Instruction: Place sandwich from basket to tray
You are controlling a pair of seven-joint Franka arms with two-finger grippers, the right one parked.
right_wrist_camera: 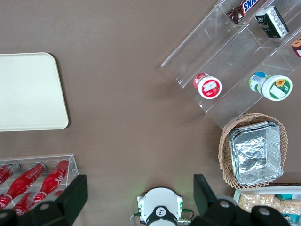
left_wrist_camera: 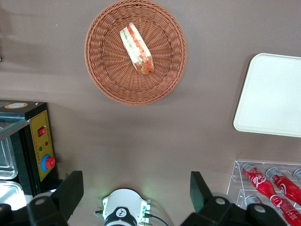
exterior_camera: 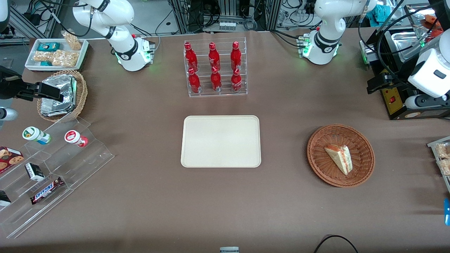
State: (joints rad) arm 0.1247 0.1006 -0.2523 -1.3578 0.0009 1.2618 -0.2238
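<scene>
- Your tool hangs high over the table with fingers spread wide, gripping nothing.
- Your sandwich lies in the basket, toward the working arm's end.
- Your tray sits beside it, well apart.
- Farther off stands the bottle rack.

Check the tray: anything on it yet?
Empty. The tray shows only bare cream surface; the sandwich lies in the basket. The gripper is open, high above the table, holding nothing.
</scene>
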